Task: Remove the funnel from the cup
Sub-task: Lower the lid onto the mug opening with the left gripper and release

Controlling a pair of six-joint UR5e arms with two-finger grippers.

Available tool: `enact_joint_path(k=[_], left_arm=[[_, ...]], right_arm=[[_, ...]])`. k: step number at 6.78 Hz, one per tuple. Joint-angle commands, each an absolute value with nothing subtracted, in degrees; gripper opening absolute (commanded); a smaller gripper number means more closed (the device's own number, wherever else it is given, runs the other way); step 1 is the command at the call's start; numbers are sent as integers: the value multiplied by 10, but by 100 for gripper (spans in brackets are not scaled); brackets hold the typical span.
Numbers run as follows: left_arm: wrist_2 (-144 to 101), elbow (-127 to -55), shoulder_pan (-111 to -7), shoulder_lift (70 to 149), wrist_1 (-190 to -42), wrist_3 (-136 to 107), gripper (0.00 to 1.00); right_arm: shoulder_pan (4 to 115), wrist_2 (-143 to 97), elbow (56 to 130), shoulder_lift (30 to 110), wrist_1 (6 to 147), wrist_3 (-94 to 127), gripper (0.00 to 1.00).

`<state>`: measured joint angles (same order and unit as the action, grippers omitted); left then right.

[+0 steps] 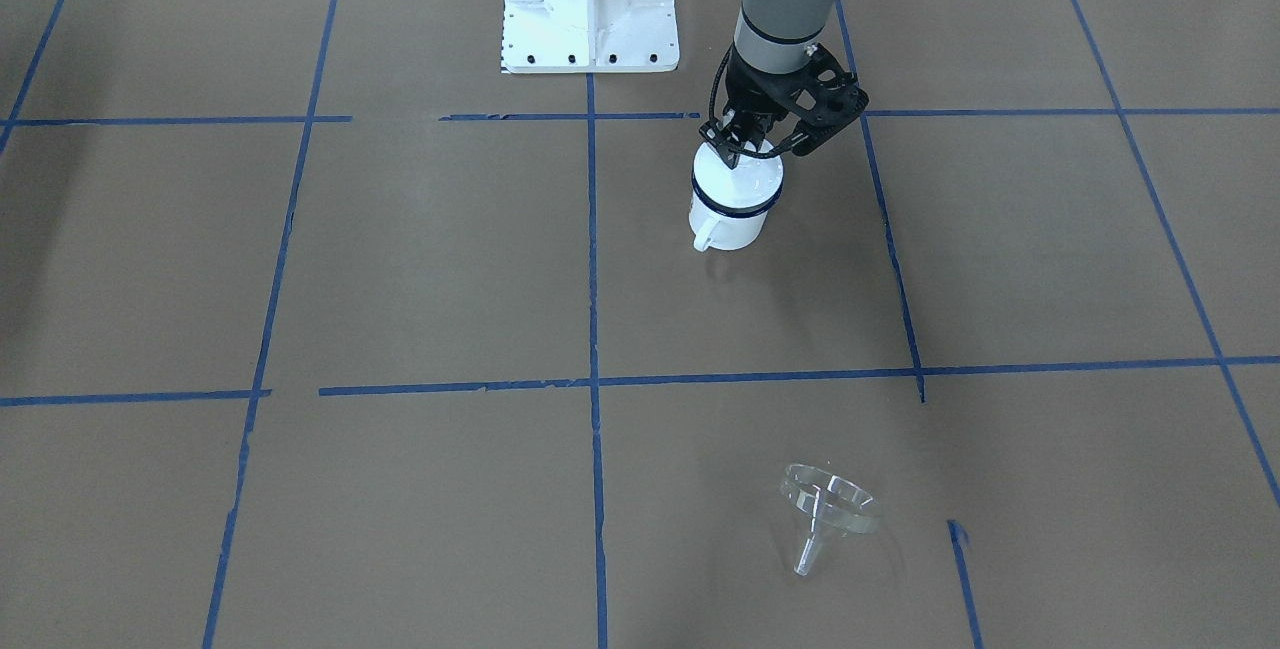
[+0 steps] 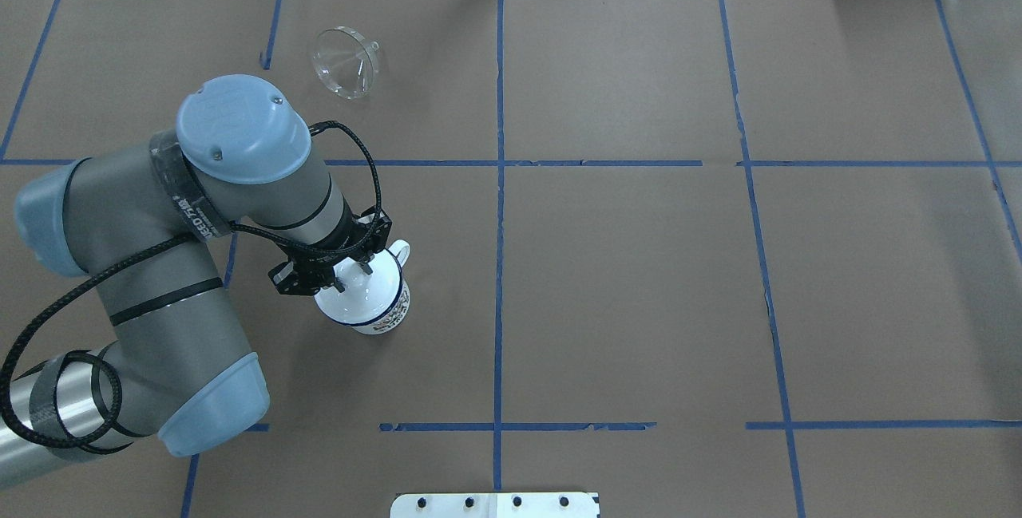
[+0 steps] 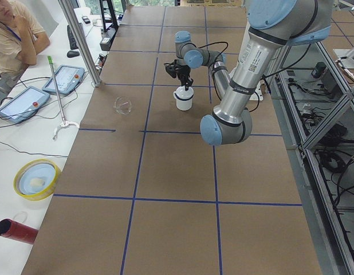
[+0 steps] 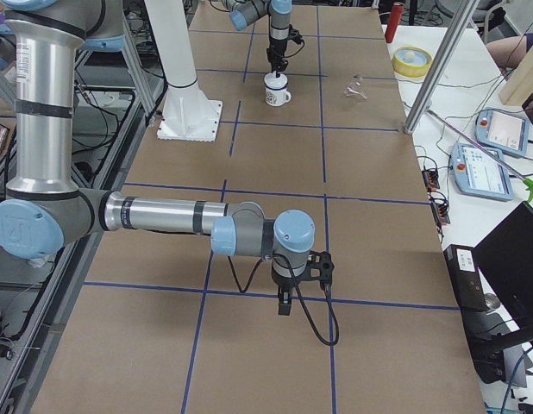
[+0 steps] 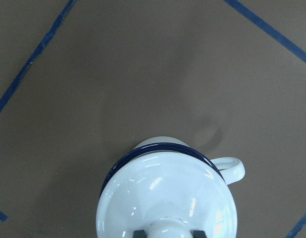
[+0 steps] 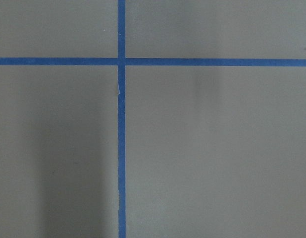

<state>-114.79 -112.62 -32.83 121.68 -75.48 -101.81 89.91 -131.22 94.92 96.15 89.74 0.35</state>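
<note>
- Left gripper point(image 1: 745, 141) pointed straight down over the cup. Its 2 fingers point(image 5: 138, 233) pressed a white domed lid's point(image 5: 165, 198) knob from 9 and 3 o'clock, a narrow gap clamped on that knob.
- Lid sat on the cup point(image 1: 728, 224) and covered the mouth, so contents were hidden. Handle was at 3 o'clock in the left wrist view.
- Funnel point(image 1: 825, 509) was already out of the cup, on its side on the table point(image 2: 639, 302), well apart, near 12 o'clock from the cup in the overhead view. It looked empty.
- Judgement: funnel was light, stiff, slick and prone to rolling. Best hold was a pinch across the rim wall, not the spout.
- Right gripper point(image 4: 285, 304) hung far off over bare paper; its jaws were wide open.
</note>
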Motion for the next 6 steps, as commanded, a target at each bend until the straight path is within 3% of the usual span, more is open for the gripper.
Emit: enact_joint_path(k=[1, 3, 4, 5, 6], left_arm=[[-1148, -1124, -327, 1217, -755, -1018, 0], [-1147, -1123, -325, 1217, -755, -1016, 76], [-1147, -1123, -325, 1217, -755, -1015, 79], [-1147, -1126, -325, 1216, -755, -1011, 91], [-1147, -1128, -337, 1216, -755, -986, 96]], right_arm=[[899, -1312, 949, 962, 897, 4, 100], [899, -1312, 949, 962, 897, 4, 100], [899, -1312, 949, 962, 897, 4, 100], [899, -1312, 949, 962, 897, 4, 100], [899, -1312, 949, 962, 897, 4, 100]])
